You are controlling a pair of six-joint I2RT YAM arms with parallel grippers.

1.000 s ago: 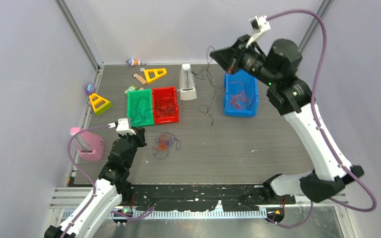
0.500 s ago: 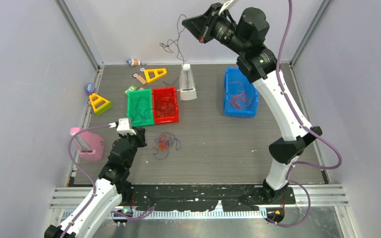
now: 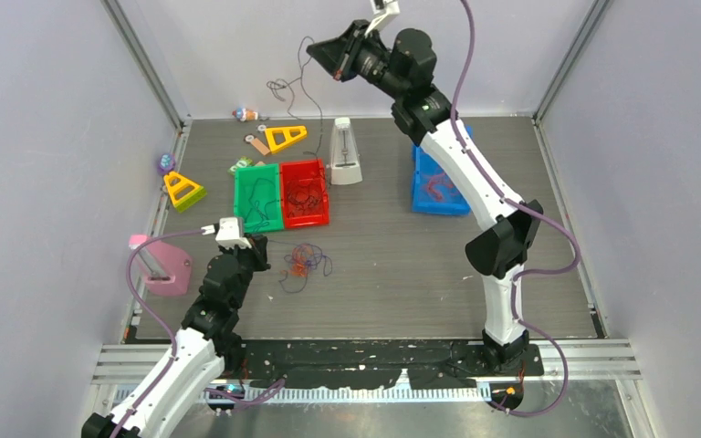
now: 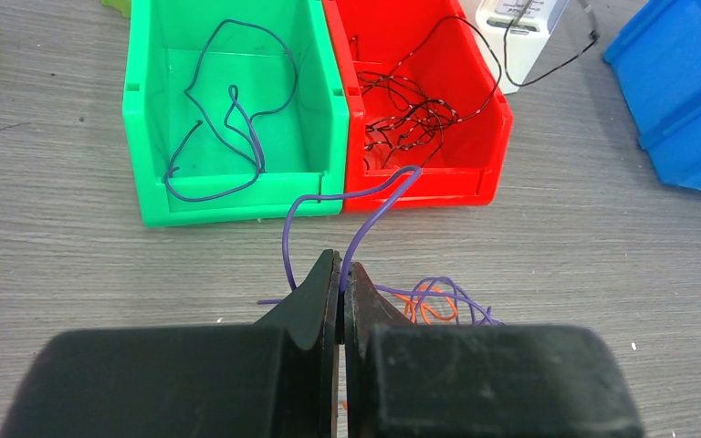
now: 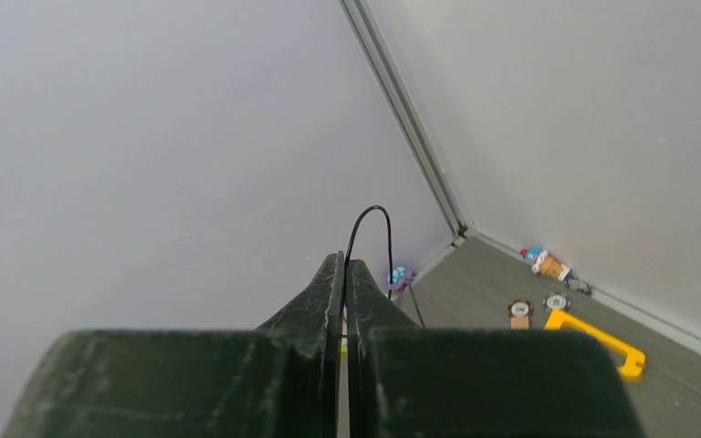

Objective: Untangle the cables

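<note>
A small clump of orange-red and purple cables (image 3: 303,263) lies on the table in front of the bins; it also shows in the left wrist view (image 4: 434,306). My left gripper (image 3: 259,250) is low beside the clump, shut (image 4: 341,266) on a purple cable (image 4: 374,205) that loops up toward the red bin. My right gripper (image 3: 318,50) is raised high at the back, shut (image 5: 344,261) on a thin black cable (image 5: 371,212) that dangles below it (image 3: 290,91) in the air.
A green bin (image 3: 260,226) holds a purple cable, a red bin (image 3: 308,221) holds black cables, and a blue bin (image 3: 438,208) holds red cables. A white metronome-shaped object (image 3: 345,151), yellow triangles (image 3: 285,137) (image 3: 183,190) and a pink block (image 3: 162,265) stand nearby.
My right arm has swung back and to the left from above the blue bin, carrying the black cable off the table. My left arm has not moved.
</note>
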